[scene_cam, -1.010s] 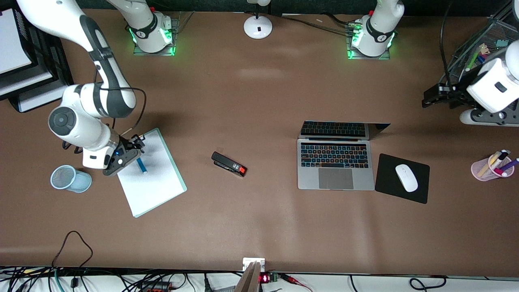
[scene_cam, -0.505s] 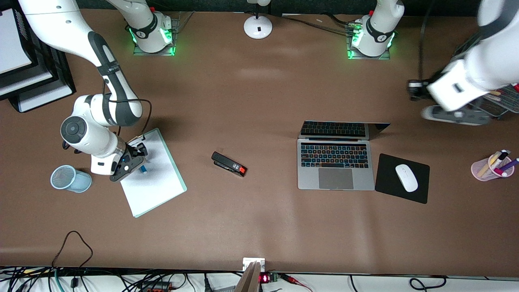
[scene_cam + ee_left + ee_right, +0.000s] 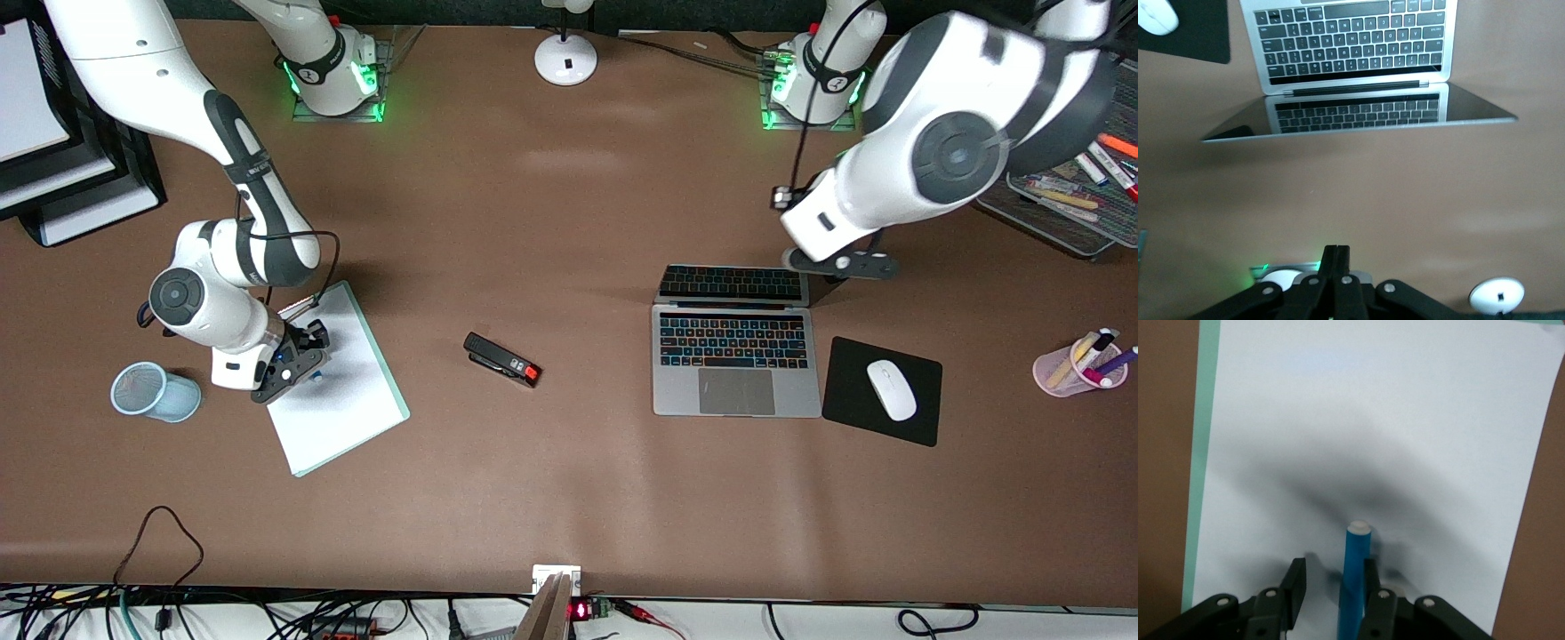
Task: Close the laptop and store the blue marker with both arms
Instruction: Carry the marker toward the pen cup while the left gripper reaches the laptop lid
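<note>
Left tool (image 3: 1336, 267) swung over open silver laptop (image 3: 736, 364), fingers pressed together; right tool (image 3: 1331, 587) narrowing around blue whitish-tipped marker (image 3: 1355, 580).

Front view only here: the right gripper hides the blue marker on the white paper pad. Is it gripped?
Observer: Not yet. In the right wrist view the short bright blue marker sits between the fingers of the right gripper, against one finger, with a gap to the other.
Operator: Left gripper, open or shut?
Observer: Shut. The left wrist view shows the left gripper with its fingers pressed together and nothing between them, over the brown table by the raised lid of the open silver-grey laptop.
</note>
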Controlling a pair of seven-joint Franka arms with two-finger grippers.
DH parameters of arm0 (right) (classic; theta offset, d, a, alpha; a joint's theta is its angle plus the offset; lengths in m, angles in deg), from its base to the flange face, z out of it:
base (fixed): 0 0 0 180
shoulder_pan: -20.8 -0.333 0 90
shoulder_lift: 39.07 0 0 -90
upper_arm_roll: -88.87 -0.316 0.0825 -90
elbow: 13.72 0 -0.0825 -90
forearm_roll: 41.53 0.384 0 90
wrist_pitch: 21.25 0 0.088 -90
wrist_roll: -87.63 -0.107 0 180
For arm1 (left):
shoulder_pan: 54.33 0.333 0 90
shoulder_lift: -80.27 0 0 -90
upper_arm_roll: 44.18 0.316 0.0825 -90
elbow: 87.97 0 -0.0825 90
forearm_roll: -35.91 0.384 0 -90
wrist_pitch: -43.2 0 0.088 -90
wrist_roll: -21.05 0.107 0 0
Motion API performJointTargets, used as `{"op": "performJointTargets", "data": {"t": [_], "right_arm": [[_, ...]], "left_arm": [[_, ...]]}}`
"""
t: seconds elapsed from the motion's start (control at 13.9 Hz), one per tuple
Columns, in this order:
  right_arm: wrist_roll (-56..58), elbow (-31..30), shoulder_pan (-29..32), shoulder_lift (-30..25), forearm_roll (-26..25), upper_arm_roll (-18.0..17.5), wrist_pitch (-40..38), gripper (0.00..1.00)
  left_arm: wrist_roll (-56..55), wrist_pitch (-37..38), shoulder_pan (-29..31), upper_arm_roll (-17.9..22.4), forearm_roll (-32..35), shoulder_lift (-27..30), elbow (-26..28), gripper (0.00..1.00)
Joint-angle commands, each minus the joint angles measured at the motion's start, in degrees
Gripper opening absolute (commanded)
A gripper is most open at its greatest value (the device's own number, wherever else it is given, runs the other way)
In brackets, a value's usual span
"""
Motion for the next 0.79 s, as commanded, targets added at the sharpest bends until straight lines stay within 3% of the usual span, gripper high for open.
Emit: {"op": "performJointTargets", "data": {"t": [0.0, 0.22, 0.43, 0.72], "right_arm": [[0.6, 1.0, 0.2, 1.3, 0.0, 0.1, 1.6, 0.42], [0.3, 1.7, 0.3, 2.2, 0.0, 0.1, 2.5, 0.38], [0.2, 2.8, 0.4, 3.4, 0.0, 0.2, 2.5, 0.33], [-0.4, 2.9, 0.5, 3.5, 0.4, 0.2, 2.4, 0.07]], "left_arm": [[-3.0, -10.0, 0.6, -1.9, -0.9, 2.4, 10.5, 0.0], [-3.0, -20.6, 0.5, -2.9, -0.8, 1.8, 16.7, 0.0], [-3.0, -25.1, 0.8, -2.9, -0.8, 0.2, 18.3, 0.0], [-3.0, -30.6, 1.2, -2.5, 1.0, -0.4, 17.7, 0.0]]}}
